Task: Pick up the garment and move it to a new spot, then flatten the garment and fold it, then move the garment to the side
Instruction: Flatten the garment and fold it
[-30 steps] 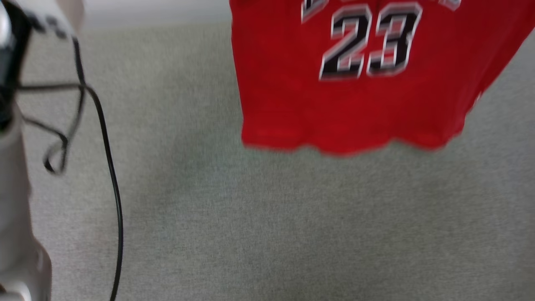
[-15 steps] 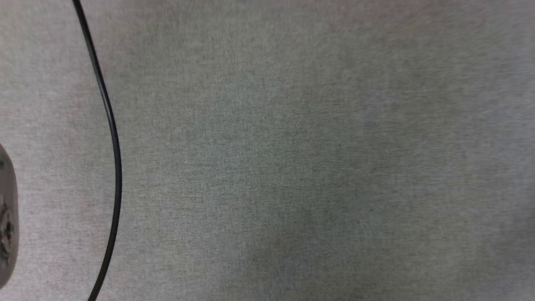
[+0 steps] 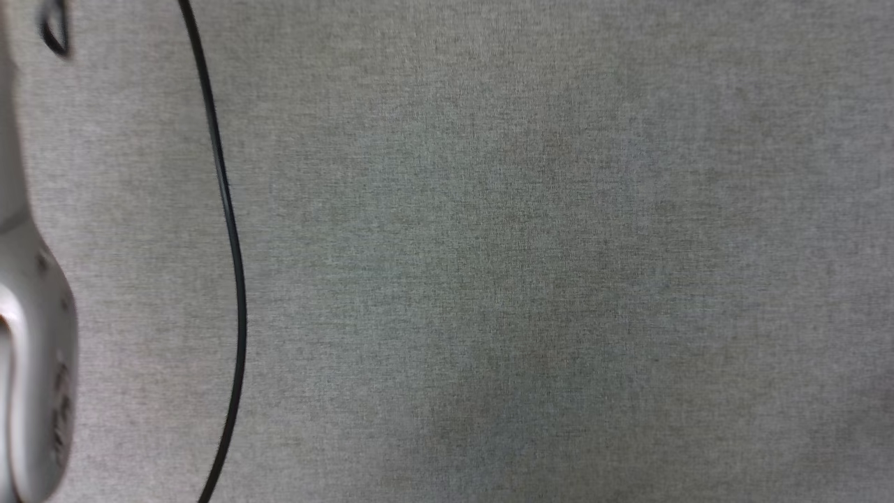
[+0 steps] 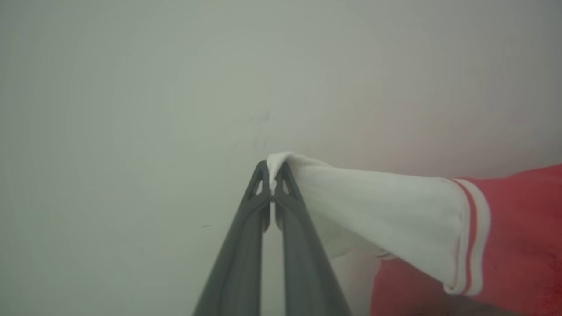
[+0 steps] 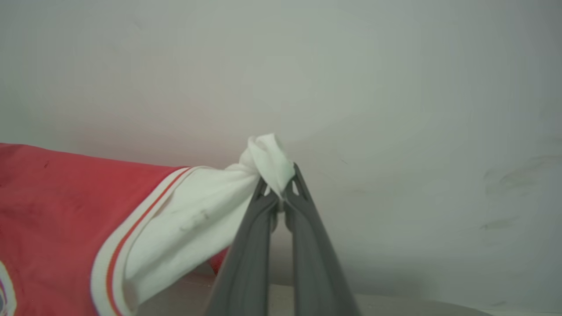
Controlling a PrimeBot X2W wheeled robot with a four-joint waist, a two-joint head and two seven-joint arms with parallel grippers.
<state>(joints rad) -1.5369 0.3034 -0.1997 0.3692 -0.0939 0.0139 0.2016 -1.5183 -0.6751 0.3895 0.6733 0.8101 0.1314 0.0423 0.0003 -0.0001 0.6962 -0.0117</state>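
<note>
In the left wrist view my left gripper (image 4: 273, 169) is shut on the tip of a white sleeve (image 4: 386, 206) of the garment (image 4: 518, 228). The sleeve stretches right to striped trim and red cloth. In the right wrist view my right gripper (image 5: 281, 180) is shut on a bunched tip of the other white sleeve (image 5: 193, 219). From there the red garment (image 5: 52, 197) runs left. The garment hangs between the two grippers in front of a pale wall.
The head view looks down on a grey fabric surface (image 3: 524, 279). A black cable (image 3: 234, 279) curves down its left side, beside a pale forearm (image 3: 35, 335) at the left edge. A plain pale wall (image 4: 175, 87) stands behind both grippers.
The head camera has moved: a second ago the red garment with "23" hung at the top of its picture, and now it is out of that picture. The cable sits slightly further right.
</note>
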